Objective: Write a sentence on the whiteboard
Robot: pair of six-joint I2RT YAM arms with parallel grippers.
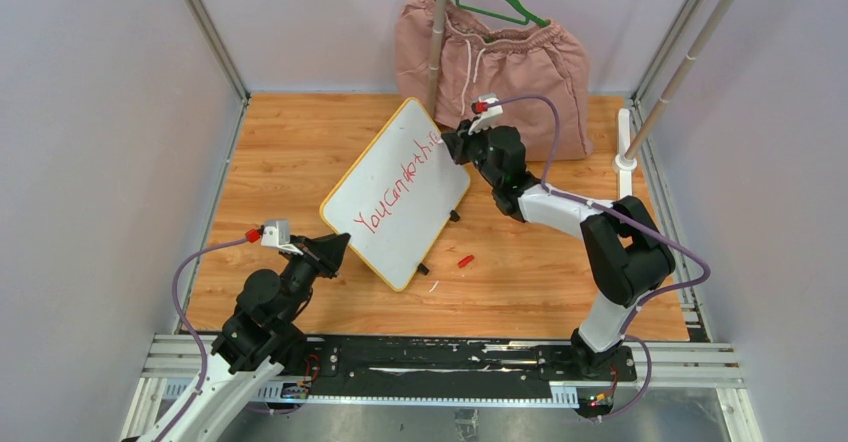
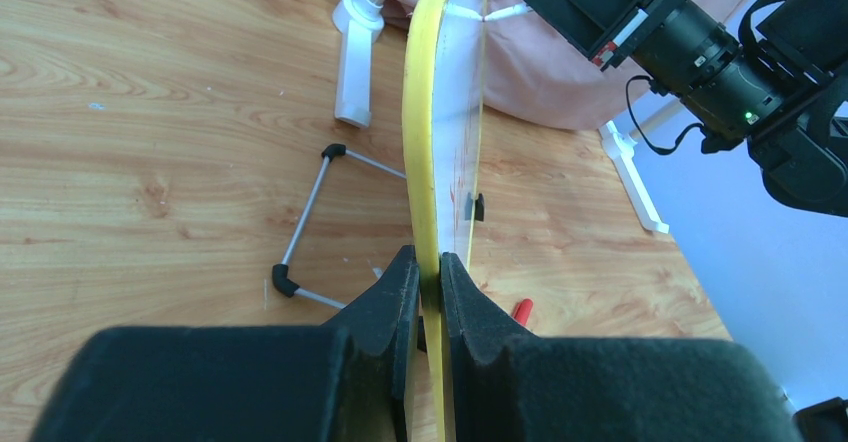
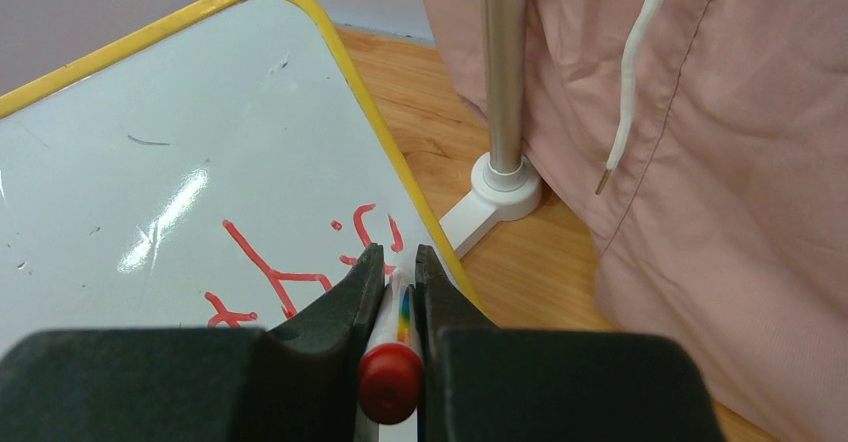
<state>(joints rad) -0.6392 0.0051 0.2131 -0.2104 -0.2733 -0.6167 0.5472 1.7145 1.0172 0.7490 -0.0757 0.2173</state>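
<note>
Whiteboard [image 1: 405, 194]: mid-table [image 1: 290, 152], its long side running from 7 to 1 o'clock in the top view. The white face is tipped up toward the camera, and from the left wrist it is seen edge-on.
Sentence [image 1: 400, 184]: one line of red lettering along the board, reading roughly "YouCandothis". It ends at the 1 o'clock corner.
Left gripper [image 2: 428, 267]: pressed onto the board's yellow rim at its 8 o'clock edge — one finger on each face.
Right gripper [image 3: 398, 262]: pinching the marker [image 3: 390, 377] at the board's 1 o'clock corner, over the last letters.
Marker: red end toward the wrist camera. The tip sticks out past the fingers and reaches the board's face.
Red piece [image 1: 465, 260]: small, on the table at 4 o'clock from the board's centre, near its lower edge.
Shorts [image 1: 500, 62]: pink, on a green hanger [image 1: 497, 2] at 12 o'clock — behind the board.
Pole [image 3: 502, 62]: grey, with its white foot on the table just beside the board's far corner.
</note>
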